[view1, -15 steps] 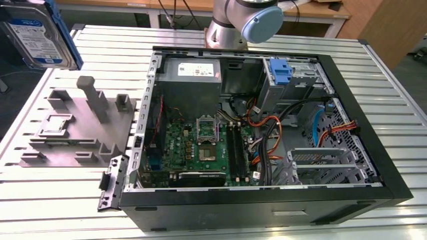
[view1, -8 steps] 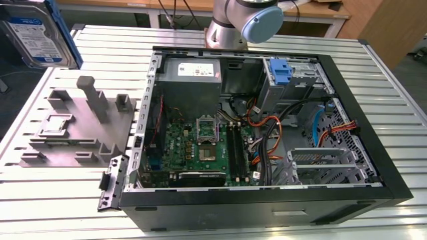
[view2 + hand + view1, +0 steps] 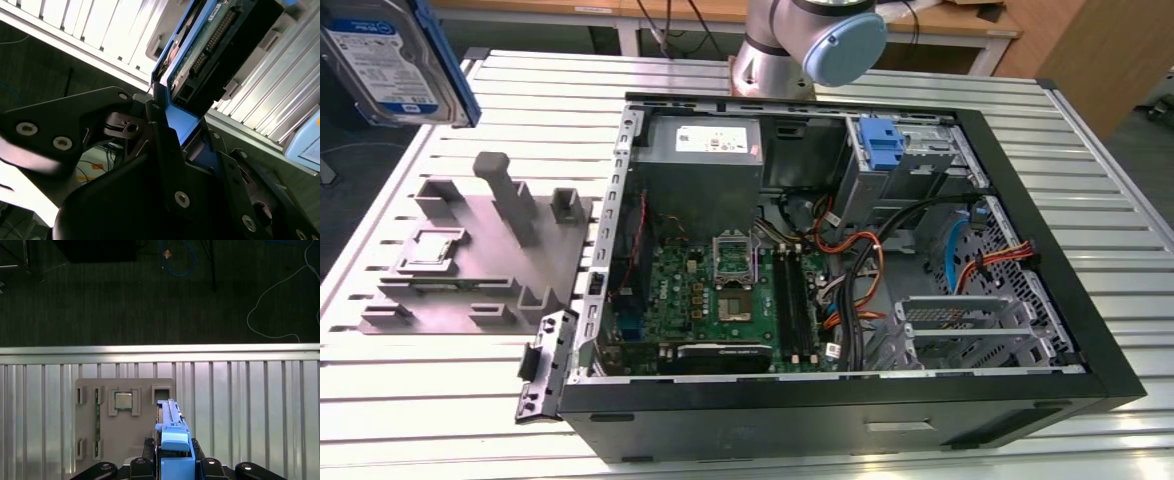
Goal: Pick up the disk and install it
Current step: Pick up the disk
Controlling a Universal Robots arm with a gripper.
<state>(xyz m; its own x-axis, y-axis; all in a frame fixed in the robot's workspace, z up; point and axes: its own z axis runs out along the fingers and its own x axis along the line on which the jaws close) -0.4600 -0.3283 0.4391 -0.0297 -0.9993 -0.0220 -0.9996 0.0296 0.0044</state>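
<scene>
Disk: the disk (image 3: 394, 60) hangs in the air, clear of the worktop (image 3: 1067, 150), over the far corner on the exterior view's left, tilted, with its label face toward that camera.
Grip: the pincer (image 3: 172, 462) is clenched on the disk, its black fingers (image 3: 150, 462) pressing either side of the blue frame at one short end.
Long axis: it runs straight out from the pincer, away from the wrist. The first wrist view shows it edge-on, the second wrist view its circuit-board face and connector row.
Beneath: a grey part holder (image 3: 125, 415) lies on the slatted worktop, with a processor chip (image 3: 123, 401) seated in one pocket.
Case: the open computer case (image 3: 854, 250) lies well apart from the disk, toward the exterior view's right.
Bay: a metal drive cage (image 3: 967, 325) stands empty in the case's near corner on that side.
</scene>
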